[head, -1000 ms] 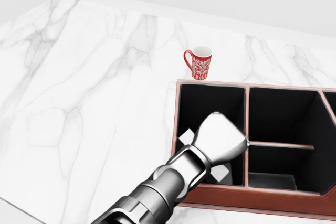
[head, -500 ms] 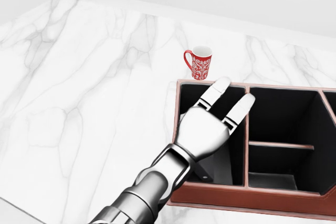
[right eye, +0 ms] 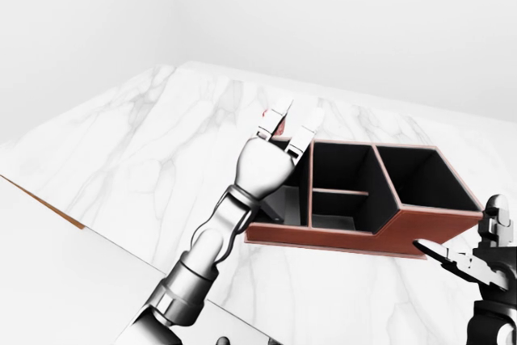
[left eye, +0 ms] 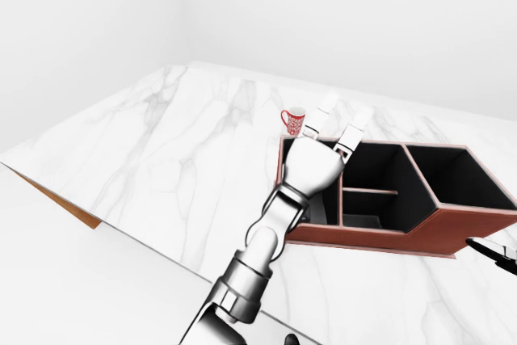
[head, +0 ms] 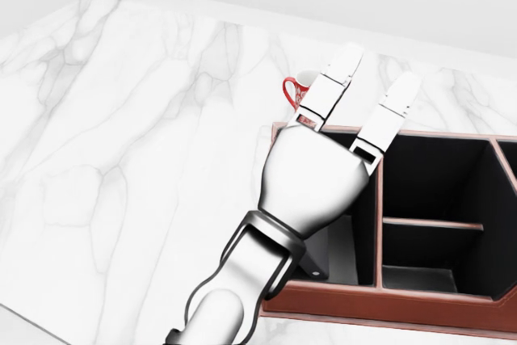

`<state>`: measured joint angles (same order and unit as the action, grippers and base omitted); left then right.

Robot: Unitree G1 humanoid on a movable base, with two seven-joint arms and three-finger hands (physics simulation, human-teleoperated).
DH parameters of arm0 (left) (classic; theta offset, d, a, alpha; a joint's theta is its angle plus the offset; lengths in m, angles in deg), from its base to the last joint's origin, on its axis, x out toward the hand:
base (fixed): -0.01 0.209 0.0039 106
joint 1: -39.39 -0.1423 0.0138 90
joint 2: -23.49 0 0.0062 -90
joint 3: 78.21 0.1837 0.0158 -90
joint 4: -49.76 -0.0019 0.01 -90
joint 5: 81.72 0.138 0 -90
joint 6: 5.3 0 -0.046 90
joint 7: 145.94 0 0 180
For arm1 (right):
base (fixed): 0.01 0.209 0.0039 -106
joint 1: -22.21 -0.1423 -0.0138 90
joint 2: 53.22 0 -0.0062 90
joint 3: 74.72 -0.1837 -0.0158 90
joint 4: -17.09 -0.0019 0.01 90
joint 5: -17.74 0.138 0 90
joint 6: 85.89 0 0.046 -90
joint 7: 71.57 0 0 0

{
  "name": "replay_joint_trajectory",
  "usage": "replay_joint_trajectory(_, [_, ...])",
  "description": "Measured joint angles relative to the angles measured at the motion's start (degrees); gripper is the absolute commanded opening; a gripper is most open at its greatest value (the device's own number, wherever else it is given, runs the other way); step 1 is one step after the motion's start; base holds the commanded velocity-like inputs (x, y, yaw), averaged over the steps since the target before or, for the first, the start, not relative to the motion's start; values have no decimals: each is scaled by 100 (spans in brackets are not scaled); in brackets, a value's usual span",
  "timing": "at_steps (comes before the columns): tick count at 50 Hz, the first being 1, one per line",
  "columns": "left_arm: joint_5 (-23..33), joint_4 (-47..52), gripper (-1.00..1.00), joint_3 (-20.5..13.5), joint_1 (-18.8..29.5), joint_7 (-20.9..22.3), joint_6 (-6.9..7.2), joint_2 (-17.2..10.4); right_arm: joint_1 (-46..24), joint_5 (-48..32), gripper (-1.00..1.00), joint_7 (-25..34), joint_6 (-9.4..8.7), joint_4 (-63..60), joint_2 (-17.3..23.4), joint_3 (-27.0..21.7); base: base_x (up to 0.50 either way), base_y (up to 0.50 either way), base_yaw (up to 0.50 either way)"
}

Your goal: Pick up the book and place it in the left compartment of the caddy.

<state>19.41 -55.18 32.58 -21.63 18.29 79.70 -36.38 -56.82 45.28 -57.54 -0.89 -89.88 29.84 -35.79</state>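
Note:
The red-brown caddy [head: 388, 306] with black compartments lies on the white marble table [head: 121, 159]. In its left compartment a grey book [head: 338, 248] leans, mostly hidden behind my left wrist. My left hand [head: 376, 78] hovers above that compartment, open, fingers [head: 329, 90] spread upward and holding nothing. My right hand [right eye: 472, 260] shows at the bottom right of the right-eye view, low beside the caddy's right end, with a finger stretched out and nothing in it.
A red patterned mug [left eye: 292, 121] stands just beyond the caddy's upper left corner, partly behind my fingers. The caddy has a divided middle compartment [head: 432, 224] and a right one [left eye: 460, 183]. The table's near edge [left eye: 65, 204] runs diagonally at lower left.
My left hand was closed low in the left compartment on the book. It opened and has lifted upward, fingers extended. The book stays in the compartment.

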Motion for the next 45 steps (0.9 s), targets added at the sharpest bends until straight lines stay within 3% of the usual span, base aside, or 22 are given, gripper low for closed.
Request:
replay_joint_trajectory(17, [-10,1560,100,69,-377,596,0,62,3,-14,100,6,0,21,-4,15,0,0,0])
replay_joint_trajectory(27, [-141,1833,100,-88,-251,431,0,86,4,-11,100,8,0,6,-7,4,0,0,0])
replay_joint_trajectory(36, [-1090,2015,100,-227,-176,229,0,159,8,-7,100,12,0,-19,-12,-2,0,0,0])
replay_joint_trajectory(45, [-2553,2102,100,-444,-7,46,0,165,5,-18,100,15,0,-15,-15,6,0,0,0])
